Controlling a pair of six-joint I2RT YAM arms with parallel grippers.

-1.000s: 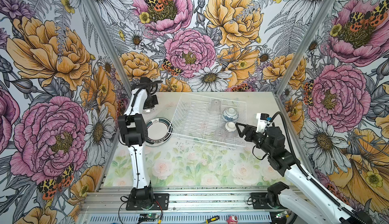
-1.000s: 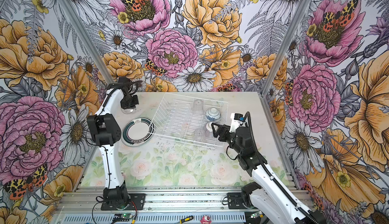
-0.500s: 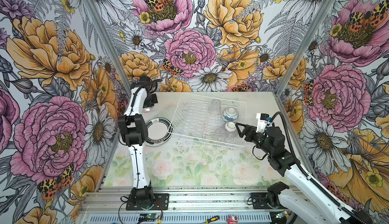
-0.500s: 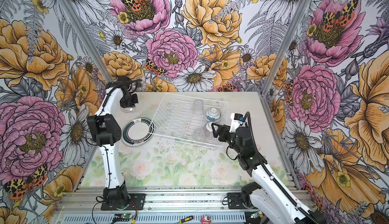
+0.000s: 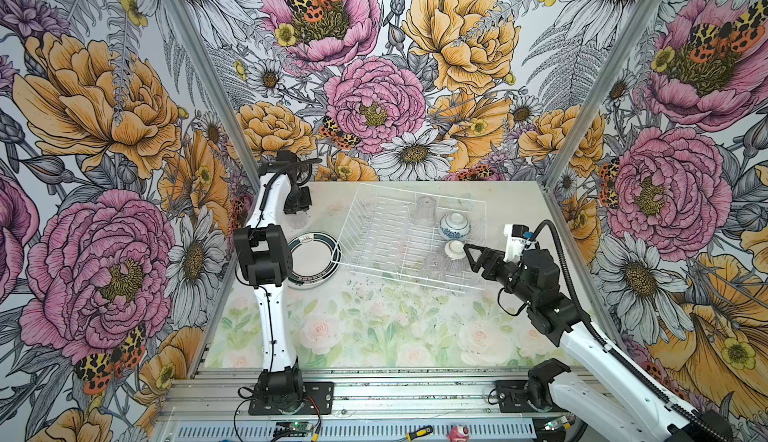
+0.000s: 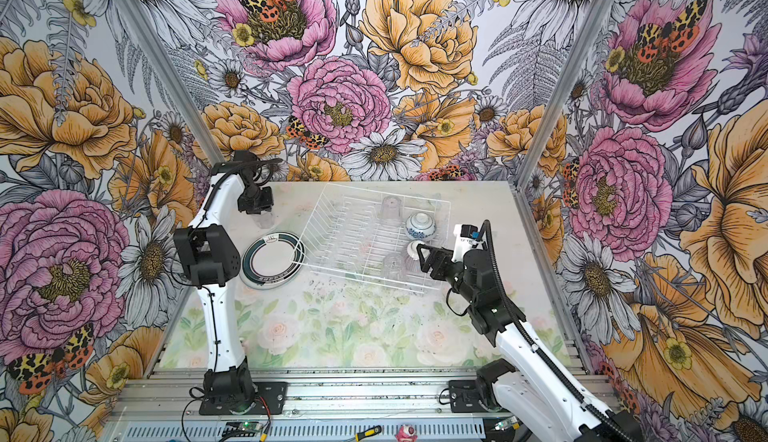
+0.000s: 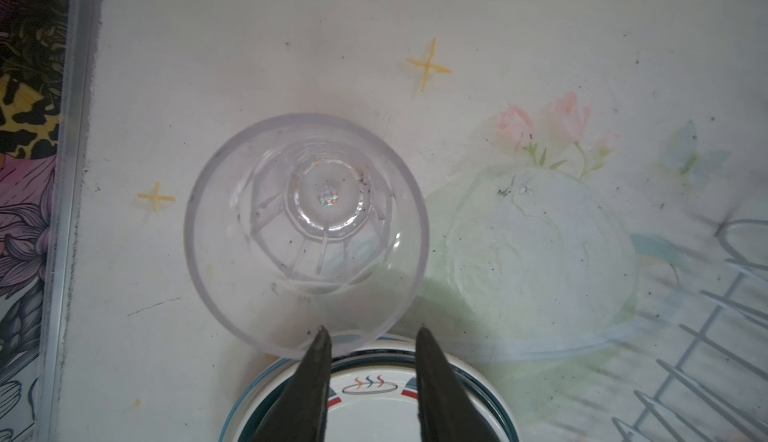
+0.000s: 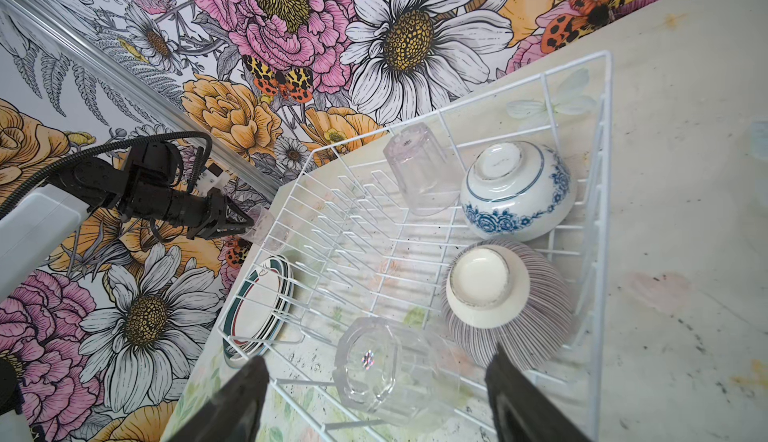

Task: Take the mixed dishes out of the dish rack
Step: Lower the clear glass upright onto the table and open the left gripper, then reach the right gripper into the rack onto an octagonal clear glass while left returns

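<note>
Well, far L first: the L gripper (image 7: 371, 332) points straight down over a tumbler (image 7: 305, 232) that stands on the table (image 5: 511, 211) near the far-L corner, mouth up, axis vertical. Its jaws are part-open w/ a clear gap. One fingertip (image 7: 321, 336) is right at the rim and the other is just outside it, w/ no squeeze visible, so nothing is held. Just in front of the tumbler, plates (image 5: 313, 259) w/ dark green rims lie flat in a stack, face up. Then comes the dish rack (image 5: 374, 232), mid-table toward the back. Its long axis looks to run approx L-R, a bit skewed, R end nearer the front. Its near-L corner wire overlaps the plates' edge in both top views. The dishes in it sit in the R part, all bottom up: a second tumbler (image 5: 424, 207) at the far side, a blue-pattern bowl (image 5: 454, 226) to its R, a striped bowl (image 5: 456, 249) nearer the front, and a faceted glass (image 5: 433, 262) just L of that by the near rail. Far R, the R gripper (image 5: 472, 259) has its jaws spread wide and is empty. It is aimed L at the rack, tips just beside the striped bowl, touching nothing.
</note>
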